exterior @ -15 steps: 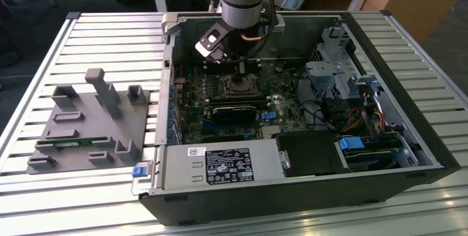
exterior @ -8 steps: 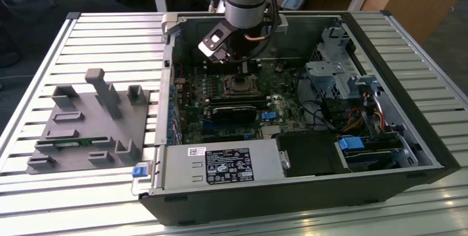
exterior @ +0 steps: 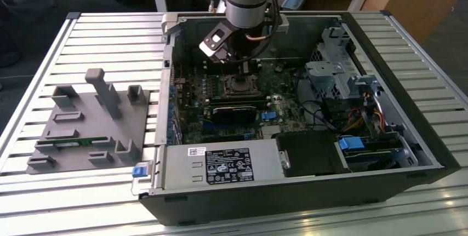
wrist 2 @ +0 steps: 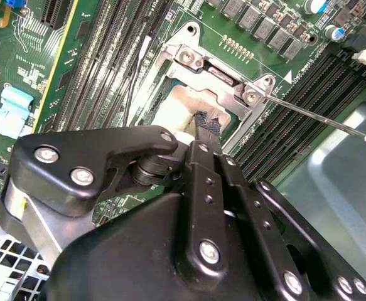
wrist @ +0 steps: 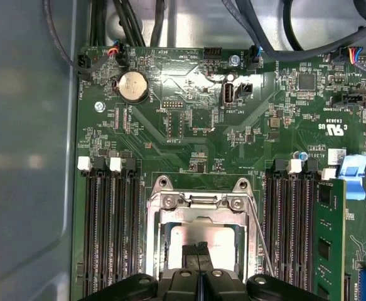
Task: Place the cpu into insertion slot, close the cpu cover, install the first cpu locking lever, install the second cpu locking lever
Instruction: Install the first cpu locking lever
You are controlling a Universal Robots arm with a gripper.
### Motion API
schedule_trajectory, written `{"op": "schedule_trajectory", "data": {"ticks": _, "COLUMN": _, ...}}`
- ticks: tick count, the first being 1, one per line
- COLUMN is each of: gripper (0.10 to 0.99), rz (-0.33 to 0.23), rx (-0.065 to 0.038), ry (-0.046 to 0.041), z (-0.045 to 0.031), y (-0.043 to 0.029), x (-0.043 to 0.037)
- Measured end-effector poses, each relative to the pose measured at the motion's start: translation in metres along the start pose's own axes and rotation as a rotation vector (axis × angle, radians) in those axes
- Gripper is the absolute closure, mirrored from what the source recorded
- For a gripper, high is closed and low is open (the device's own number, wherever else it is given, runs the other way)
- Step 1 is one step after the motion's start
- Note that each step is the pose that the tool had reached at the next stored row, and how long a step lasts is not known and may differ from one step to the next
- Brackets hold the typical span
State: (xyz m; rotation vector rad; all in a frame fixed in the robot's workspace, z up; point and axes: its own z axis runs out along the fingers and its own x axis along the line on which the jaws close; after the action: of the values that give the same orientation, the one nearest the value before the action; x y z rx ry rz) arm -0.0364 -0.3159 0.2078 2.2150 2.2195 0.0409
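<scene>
The cpu, a pale metallic square, lies in the socket on the green motherboard. It is also seen in the second wrist view, cpu. The cpu cover, a grey metal frame, lies flat around it, with the chip showing through its window. My gripper hangs straight over the window, fingers shut together, their tips at or just above the chip. A thin locking lever sticks out from the socket's corner over the memory slots. In the exterior view, the gripper reaches down into the open case.
Black memory slots flank the socket on both sides, and a green memory card stands in one. The case wall is close by. A boxed power supply fills the case front. A grey fixture sits on the slatted table.
</scene>
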Motion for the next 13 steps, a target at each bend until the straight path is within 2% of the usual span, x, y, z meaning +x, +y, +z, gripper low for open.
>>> {"op": "schedule_trajectory", "data": {"ticks": 13, "gripper": 0.98, "rz": 0.0, "rx": 0.0, "ry": 0.0004, "z": -0.0023, "y": 0.0, "x": 0.0}}
